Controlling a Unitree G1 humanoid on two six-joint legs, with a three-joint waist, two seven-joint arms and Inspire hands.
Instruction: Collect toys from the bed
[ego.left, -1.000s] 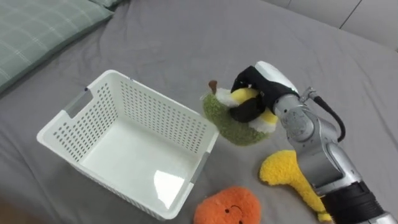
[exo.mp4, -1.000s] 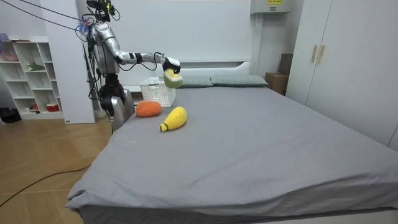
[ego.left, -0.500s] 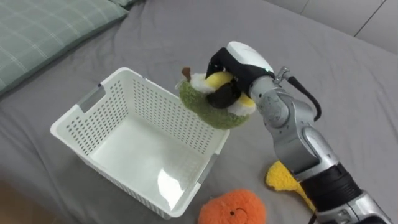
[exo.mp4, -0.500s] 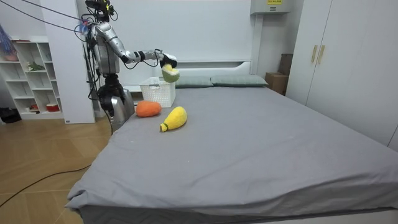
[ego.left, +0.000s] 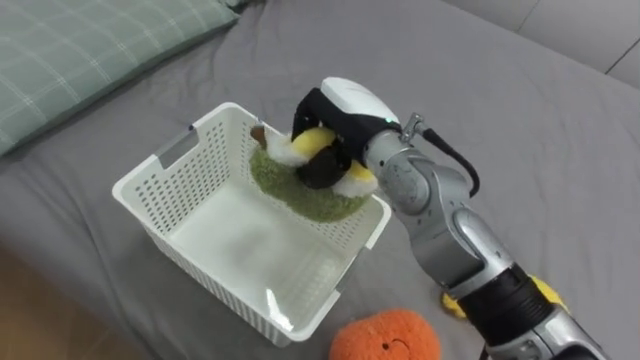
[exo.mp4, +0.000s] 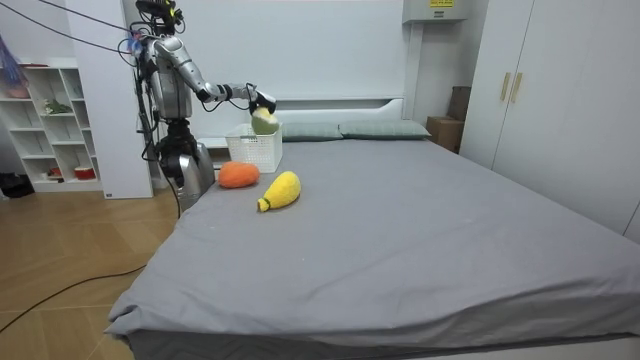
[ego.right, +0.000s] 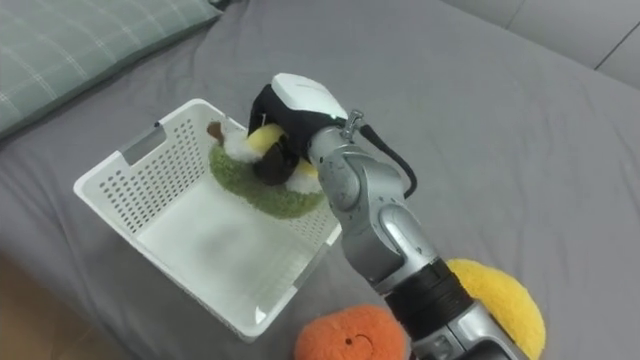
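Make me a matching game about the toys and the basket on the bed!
Things:
1. green plush toy
2. orange plush toy
3. yellow plush toy
4. white basket

Places:
A. on the bed, partly behind the robot's arm
B. held in the right hand
C. standing on the bed, under the held toy
D. on the bed, at the basket's near corner

Pairs: 1-B, 2-D, 3-A, 4-C.

The bottom edge cuts off the orange toy (ego.left: 385, 338), the robot's arm covers part of the yellow toy (ego.right: 500, 295), and the green toy (ego.left: 290, 195) hides some rim of the basket (ego.left: 160, 190).
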